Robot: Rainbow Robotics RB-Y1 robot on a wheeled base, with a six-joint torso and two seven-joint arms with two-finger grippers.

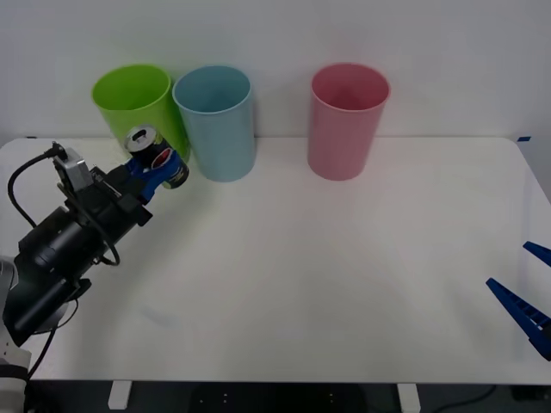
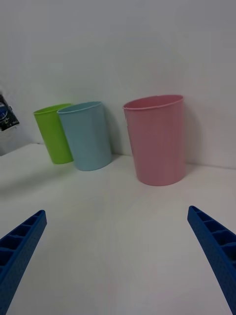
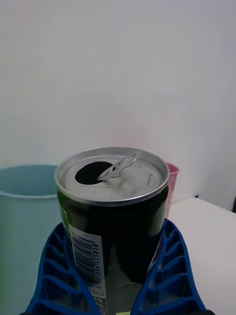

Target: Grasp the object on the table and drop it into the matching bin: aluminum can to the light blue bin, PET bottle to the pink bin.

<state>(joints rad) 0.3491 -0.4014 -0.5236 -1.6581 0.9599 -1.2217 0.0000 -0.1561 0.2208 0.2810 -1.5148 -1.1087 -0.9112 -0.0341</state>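
White table; left claw pinches silver-topped aluminum can, tab raised; right claw spread.

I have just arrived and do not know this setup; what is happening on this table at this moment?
The robot is sorting a drink can. Its left gripper has its jaws shut on the aluminum can and holds it up above the table, in front of the lime green bin and just left of the light blue bin. The pink bin stands farther right. The right gripper waits open at the table's right edge.
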